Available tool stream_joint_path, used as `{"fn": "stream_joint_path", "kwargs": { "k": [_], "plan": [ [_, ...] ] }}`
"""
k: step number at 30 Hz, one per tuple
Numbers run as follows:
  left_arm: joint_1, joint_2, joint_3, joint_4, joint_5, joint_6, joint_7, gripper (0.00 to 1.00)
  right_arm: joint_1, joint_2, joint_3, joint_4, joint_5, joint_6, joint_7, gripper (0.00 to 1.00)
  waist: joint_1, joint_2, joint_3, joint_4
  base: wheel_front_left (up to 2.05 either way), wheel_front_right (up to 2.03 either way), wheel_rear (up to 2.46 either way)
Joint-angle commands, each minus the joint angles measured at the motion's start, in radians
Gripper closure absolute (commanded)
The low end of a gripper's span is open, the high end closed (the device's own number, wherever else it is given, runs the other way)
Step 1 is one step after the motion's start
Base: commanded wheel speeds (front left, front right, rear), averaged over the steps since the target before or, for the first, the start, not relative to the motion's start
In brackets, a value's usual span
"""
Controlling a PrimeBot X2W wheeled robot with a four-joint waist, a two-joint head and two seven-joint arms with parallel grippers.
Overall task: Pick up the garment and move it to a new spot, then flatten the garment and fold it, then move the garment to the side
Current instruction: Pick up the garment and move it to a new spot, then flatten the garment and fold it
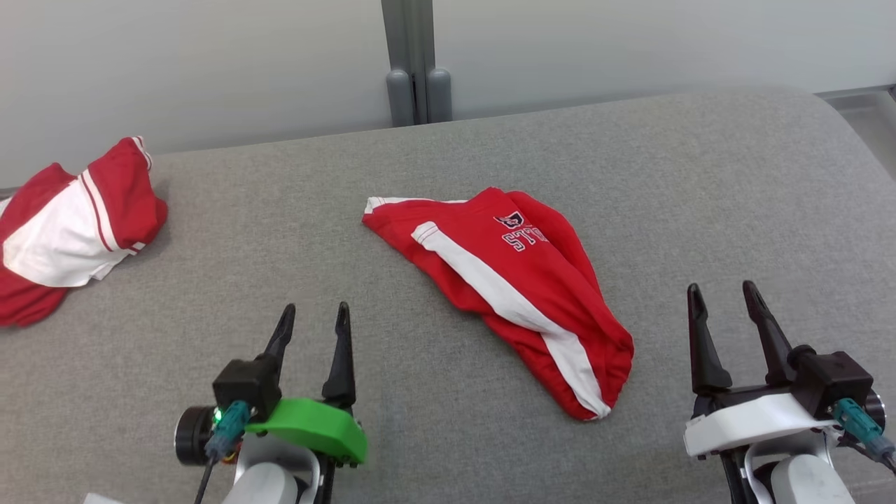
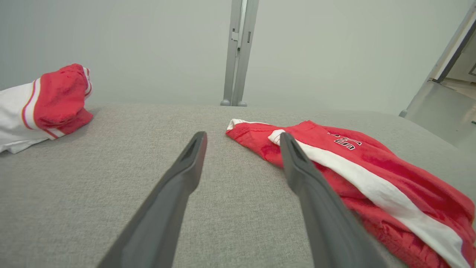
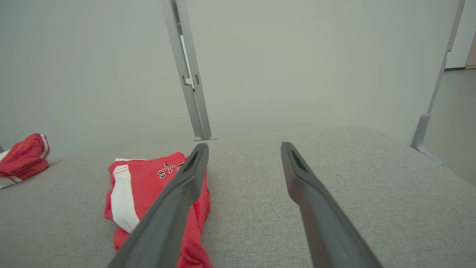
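Grey fabric surface (image 1: pixel 700 175), pale wall (image 1: pixel 210 63); garment (image 1: pixel 518 280) between left claw (image 1: pixel 316 308) and right claw (image 1: pixel 721 285), both spread

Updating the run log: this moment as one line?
left gripper: open, empty | right gripper: open, empty | red garment: on grey surface between grippers, untouched | second garment: far left

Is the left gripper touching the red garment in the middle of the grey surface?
Apart. The head view shows bare grey surface between the open left gripper and the red garment.
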Motion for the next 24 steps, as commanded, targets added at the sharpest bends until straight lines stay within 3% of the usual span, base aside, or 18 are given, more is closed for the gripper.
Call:
{"fn": "stream_joint_path", "kwargs": {
  "k": [1,12,24],
  "plan": [
    [0.038,-0.008,0.028,-0.011,0.021,-0.003,0.0,0.0,0.02,-0.002,0.008,-0.006,0.01,0.0,-0.003,0.0,0.0001,-0.0001,-0.022,0.019,0.0,0.0,0.0],
    [0.158,-0.046,0.19,-0.021,0.098,-0.056,-0.001,0.0,0.051,-0.002,0.051,0.007,0.015,0.0,-0.003,0.0,0.0001,-0.0001,-0.046,0.035,0.0,0.0,0.0],
    [0.157,-0.072,0.231,0.005,0.152,-0.105,-0.001,0.0,0.036,-0.003,0.04,0.041,0.001,0.0,-0.003,0.0,0.0001,-0.0001,-0.045,0.035,0.0,0.0,0.0]
  ]
}}
